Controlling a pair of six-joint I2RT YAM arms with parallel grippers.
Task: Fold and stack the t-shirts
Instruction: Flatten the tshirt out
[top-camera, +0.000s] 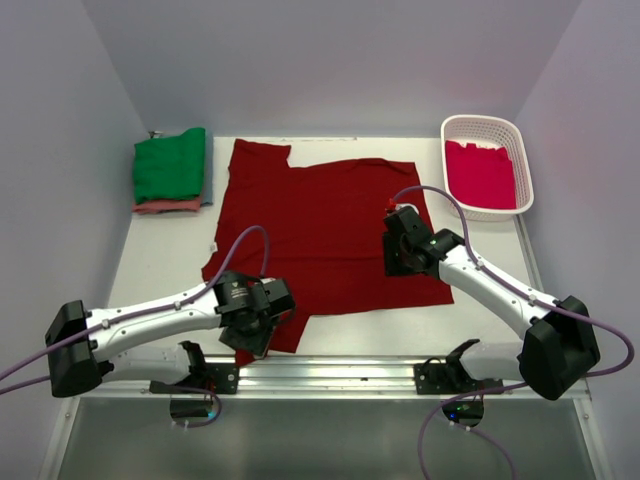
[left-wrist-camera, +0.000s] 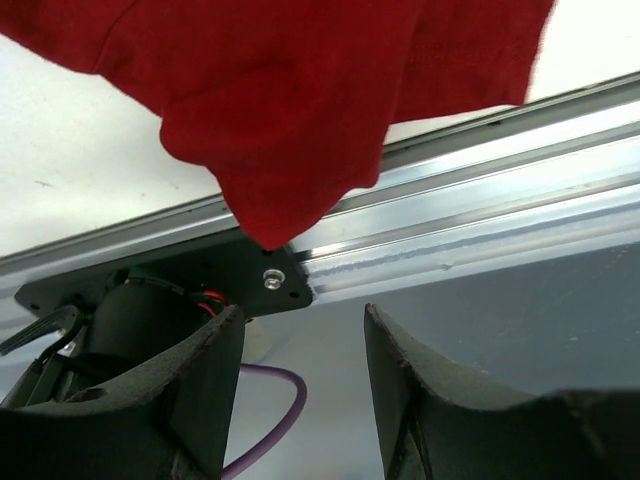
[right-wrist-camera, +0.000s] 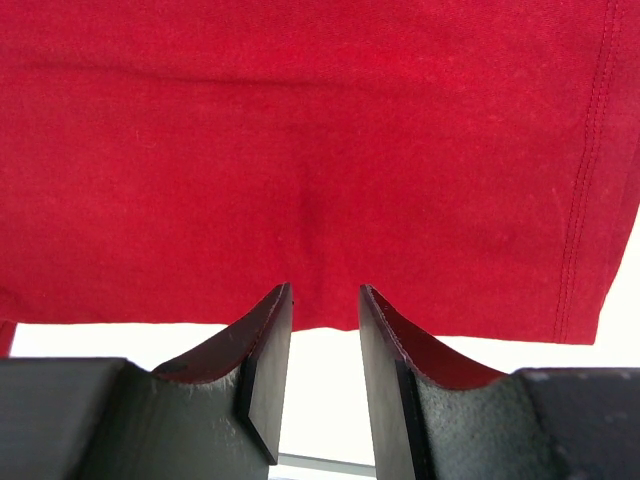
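A large dark red t-shirt (top-camera: 320, 225) lies spread flat across the middle of the table. Its near-left corner (left-wrist-camera: 290, 130) droops over the front rail. My left gripper (top-camera: 256, 325) hovers at that corner, and in the left wrist view the left gripper (left-wrist-camera: 300, 335) is open and holds nothing. My right gripper (top-camera: 398, 252) sits over the shirt's right part. In the right wrist view the right gripper (right-wrist-camera: 325, 300) is open by a narrow gap, its tips at the shirt's hem (right-wrist-camera: 320, 200) with bare table between them. A crimson-pink t-shirt (top-camera: 480, 172) lies in the basket. A folded green t-shirt (top-camera: 170, 165) tops a salmon-pink one (top-camera: 165, 207).
The white lattice basket (top-camera: 525, 160) stands at the back right corner. The folded stack is at the back left. An aluminium rail (top-camera: 340, 375) with both arm bases runs along the near edge, seen close as the rail (left-wrist-camera: 480, 220) in the left wrist view. A purple cable (left-wrist-camera: 285, 400) loops below it.
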